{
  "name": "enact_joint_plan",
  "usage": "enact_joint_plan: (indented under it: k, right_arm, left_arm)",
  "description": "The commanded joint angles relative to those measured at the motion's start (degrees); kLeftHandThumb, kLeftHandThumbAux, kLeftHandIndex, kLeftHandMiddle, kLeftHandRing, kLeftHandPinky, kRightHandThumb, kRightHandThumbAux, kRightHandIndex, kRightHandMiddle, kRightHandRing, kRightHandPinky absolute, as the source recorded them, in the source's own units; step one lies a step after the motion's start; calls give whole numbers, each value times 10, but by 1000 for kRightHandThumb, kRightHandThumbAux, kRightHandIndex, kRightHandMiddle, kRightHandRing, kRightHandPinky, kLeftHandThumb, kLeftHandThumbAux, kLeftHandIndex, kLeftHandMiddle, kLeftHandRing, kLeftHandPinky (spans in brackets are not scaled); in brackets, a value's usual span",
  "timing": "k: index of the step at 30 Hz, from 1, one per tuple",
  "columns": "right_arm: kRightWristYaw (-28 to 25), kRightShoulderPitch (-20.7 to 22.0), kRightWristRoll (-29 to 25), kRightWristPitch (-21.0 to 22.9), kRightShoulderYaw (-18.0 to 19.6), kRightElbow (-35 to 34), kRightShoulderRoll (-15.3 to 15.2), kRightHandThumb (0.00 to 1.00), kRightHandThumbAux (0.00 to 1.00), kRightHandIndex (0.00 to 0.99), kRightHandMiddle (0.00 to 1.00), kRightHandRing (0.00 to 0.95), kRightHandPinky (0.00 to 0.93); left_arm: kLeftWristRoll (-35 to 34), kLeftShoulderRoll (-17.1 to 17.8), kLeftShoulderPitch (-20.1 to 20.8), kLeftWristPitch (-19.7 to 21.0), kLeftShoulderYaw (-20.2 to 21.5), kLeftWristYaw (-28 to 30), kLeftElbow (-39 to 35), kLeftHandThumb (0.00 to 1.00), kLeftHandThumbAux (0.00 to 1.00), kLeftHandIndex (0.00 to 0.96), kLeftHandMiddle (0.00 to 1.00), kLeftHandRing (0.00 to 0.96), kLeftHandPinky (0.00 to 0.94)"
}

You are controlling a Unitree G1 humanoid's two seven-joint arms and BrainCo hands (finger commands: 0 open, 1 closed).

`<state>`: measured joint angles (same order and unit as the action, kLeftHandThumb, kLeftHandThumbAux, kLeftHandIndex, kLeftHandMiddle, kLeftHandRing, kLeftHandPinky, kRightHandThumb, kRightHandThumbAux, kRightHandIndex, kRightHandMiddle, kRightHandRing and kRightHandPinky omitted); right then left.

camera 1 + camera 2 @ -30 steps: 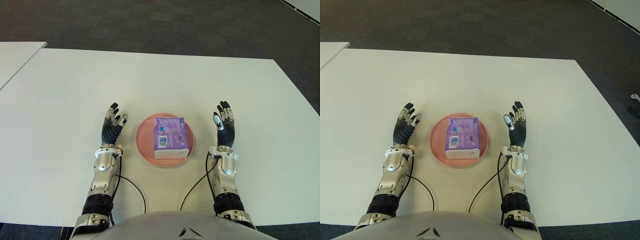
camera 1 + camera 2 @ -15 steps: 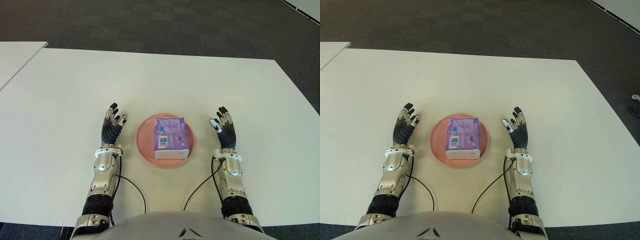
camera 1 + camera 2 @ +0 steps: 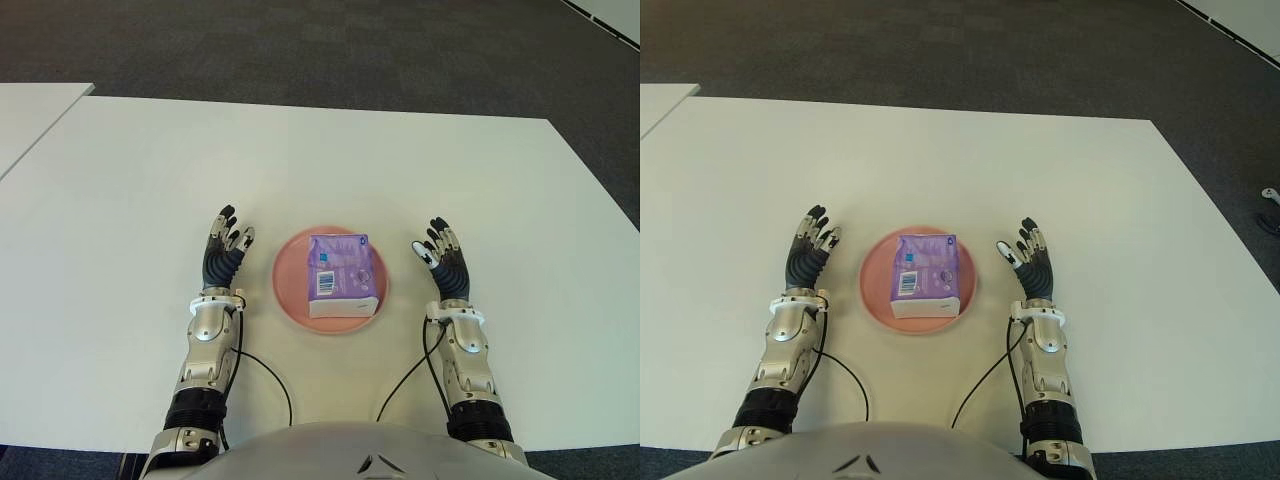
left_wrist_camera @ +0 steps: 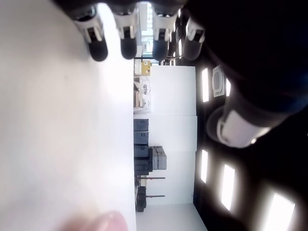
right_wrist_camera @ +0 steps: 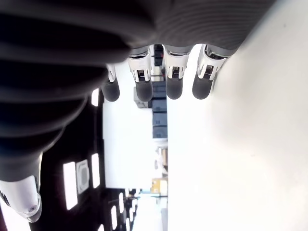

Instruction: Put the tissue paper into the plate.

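The tissue pack (image 3: pixel 342 274), purple with a white near edge, lies flat in the pink plate (image 3: pixel 287 282) just below the middle of the frame. It sits a little toward the plate's right side, leaving a wider band of bare pink on the left. Nothing grips it.

The right hand (image 3: pixel 446 272) shows just right of the plate, palm turned toward the pack, with its fingers (image 3: pixel 441 240) stretched out and spread, pointing up the frame. A strip of bare table lies between the thumb tip and the plate rim, so the fingers are apart from both plate and pack. In the right wrist view the four fingertips (image 5: pixel 173 89) stand straight in a row with nothing between them.

The left hand (image 3: pixel 223 262) shows just left of the plate, about level with the pack, also apart from the rim. Its fingers (image 3: pixel 228 232) are extended and slightly fanned, holding nothing; the left wrist view shows its fingertips (image 4: pixel 128 47) lined up straight over the pale table.

Both forearms run down toward the lower edge of the frame, each with a black cable (image 3: pixel 270 372) looping across the white table (image 3: pixel 320 165). Dark carpet (image 3: pixel 300 45) fills the top of the frame, and the corner of a second table (image 3: pixel 30 110) shows at the upper left.
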<state>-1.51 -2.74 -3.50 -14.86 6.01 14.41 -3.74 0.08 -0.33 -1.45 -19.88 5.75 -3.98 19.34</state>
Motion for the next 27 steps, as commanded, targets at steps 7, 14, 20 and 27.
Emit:
enact_joint_plan:
  k: [7, 14, 20, 27]
  right_arm:
    - [-10, -32, 25, 31, -20, 14, -14, 62, 585, 0, 0, 0, 0]
    - [-12, -34, 33, 9, -27, 27, -20, 60, 580, 0, 0, 0, 0]
    - [-12, -32, 40, -29, -30, 54, -24, 46, 574, 0, 0, 0, 0]
    - [-16, -20, 41, -90, -28, 106, -30, 24, 586, 0, 0, 0, 0]
  left_arm:
    - [0, 0, -8, 22, 0, -3, 16, 32, 630, 0, 0, 0, 0]
    - [2, 0, -5, 23, -1, -2, 16, 32, 628, 0, 0, 0, 0]
    - [2, 1, -4, 19, -2, 0, 18, 28, 635, 0, 0, 0, 0]
    - [0, 1, -2, 16, -1, 0, 23, 27, 641, 0, 0, 0, 0]
